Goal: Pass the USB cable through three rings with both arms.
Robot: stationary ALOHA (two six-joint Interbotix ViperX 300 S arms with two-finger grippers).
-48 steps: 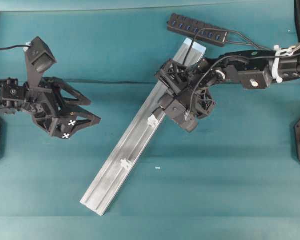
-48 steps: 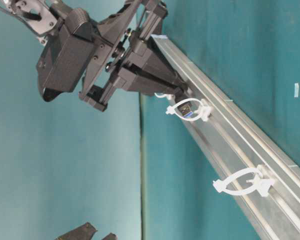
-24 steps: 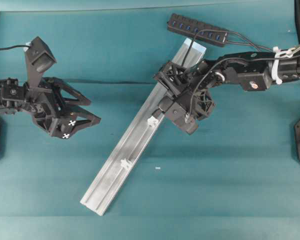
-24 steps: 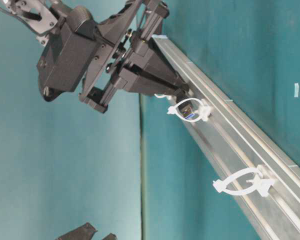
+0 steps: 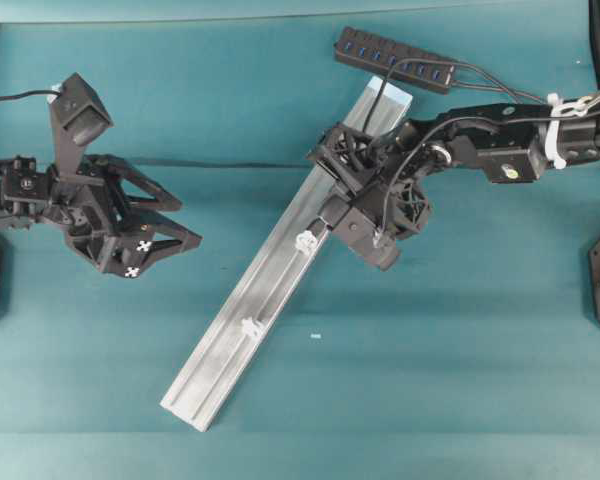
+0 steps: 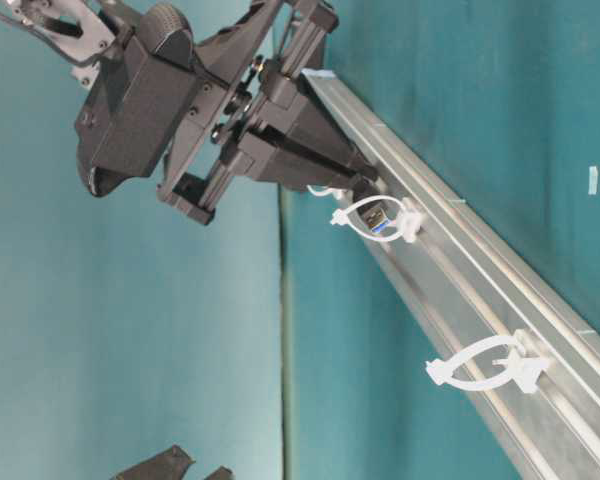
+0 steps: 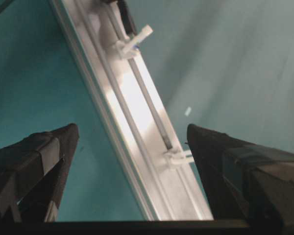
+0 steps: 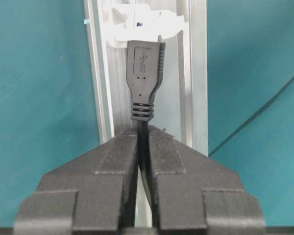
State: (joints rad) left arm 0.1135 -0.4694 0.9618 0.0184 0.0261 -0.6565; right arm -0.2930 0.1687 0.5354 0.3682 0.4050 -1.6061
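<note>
Plug (image 6: 377, 217) deeper into middle ring (image 6: 365, 218)

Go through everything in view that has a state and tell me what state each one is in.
Left gripper: fingers wide apart, empty, off to the rail's side.
Right gripper: fingers shut on the USB cable just behind its plug.
Plug: tip entering the middle ring.
End ring: empty.
Rail: lying diagonally on the table.
</note>
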